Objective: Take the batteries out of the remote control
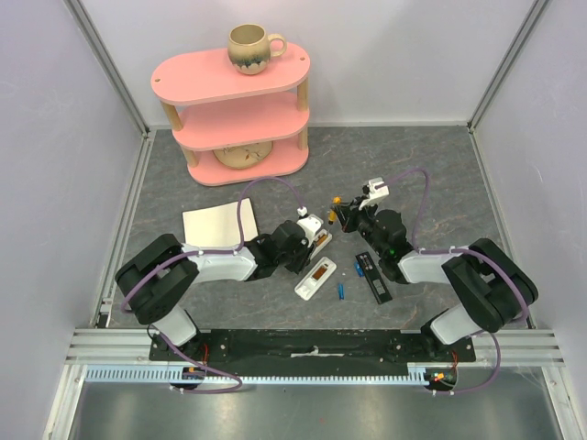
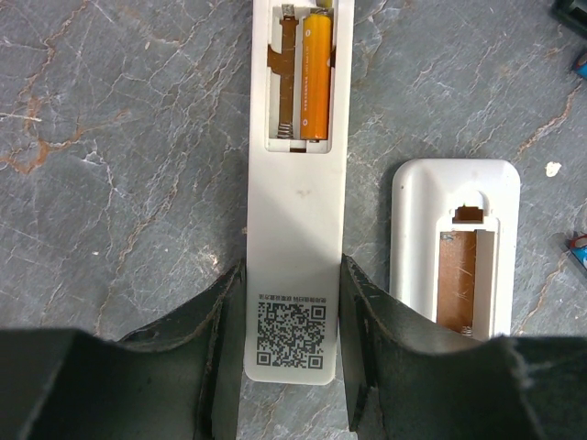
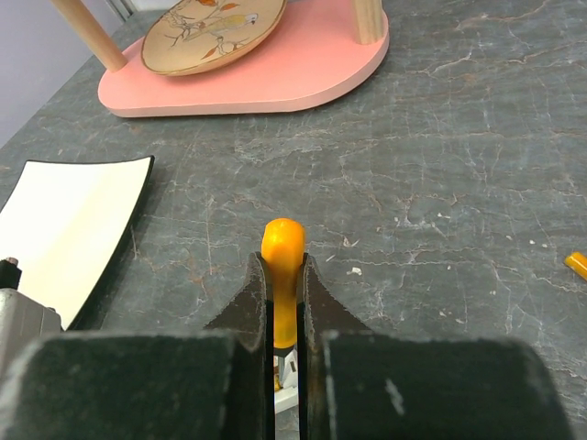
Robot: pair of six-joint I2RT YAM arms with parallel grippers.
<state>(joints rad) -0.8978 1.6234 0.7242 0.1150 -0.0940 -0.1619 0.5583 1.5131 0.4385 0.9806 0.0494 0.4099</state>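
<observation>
My left gripper is shut on the sides of a white remote lying face down. Its open compartment holds one orange cell; the slot beside it is empty. My right gripper is shut on the orange-handled screwdriver, held upright over a white remote edge. A second white remote lies beside the first with an empty compartment. Two blue batteries lie loose on the table.
A black remote lies right of the batteries. A white card lies behind the left arm. A pink shelf with a mug and a plate stands at the back. A small orange piece lies at the right edge.
</observation>
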